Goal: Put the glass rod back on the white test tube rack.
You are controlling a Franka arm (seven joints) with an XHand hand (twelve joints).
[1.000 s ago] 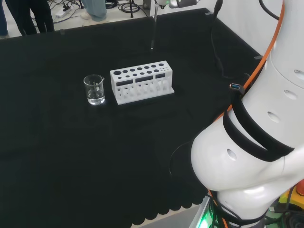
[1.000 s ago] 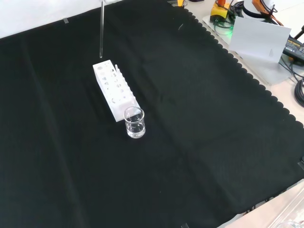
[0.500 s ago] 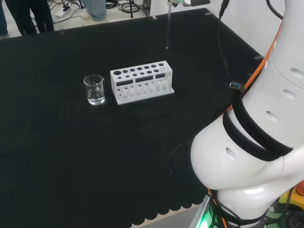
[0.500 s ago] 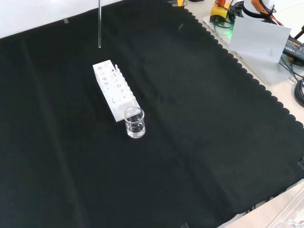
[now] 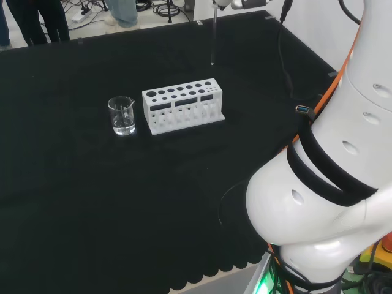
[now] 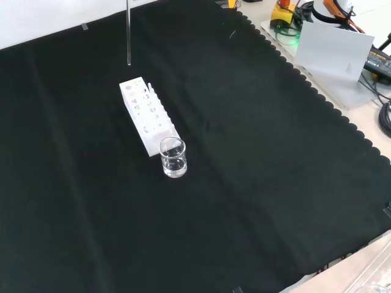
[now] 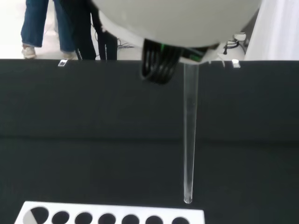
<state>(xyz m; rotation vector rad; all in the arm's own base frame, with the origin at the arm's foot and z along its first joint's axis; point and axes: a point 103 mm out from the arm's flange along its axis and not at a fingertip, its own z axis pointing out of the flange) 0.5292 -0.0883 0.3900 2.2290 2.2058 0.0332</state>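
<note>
Glass rod (image 7: 188, 140) hangs upright from the hand (image 7: 177, 18), a blurred white mass in the wrist view; how the fingers sit on it cannot be told. Its lower tip floats in the air just beyond one end of the white test tube rack (image 5: 182, 105), above the rack's holes and well clear of the counter (image 6: 256, 183). By my reckoning the carry is nearly done; lining the tip over a hole and lowering it in are left. A small glass beaker (image 5: 122, 115) stands just beside the rack's other end. No readable writing.

A glass rod (image 6: 128, 33) hangs upright above the white rack (image 6: 145, 115) beside a beaker (image 6: 173, 157).
</note>
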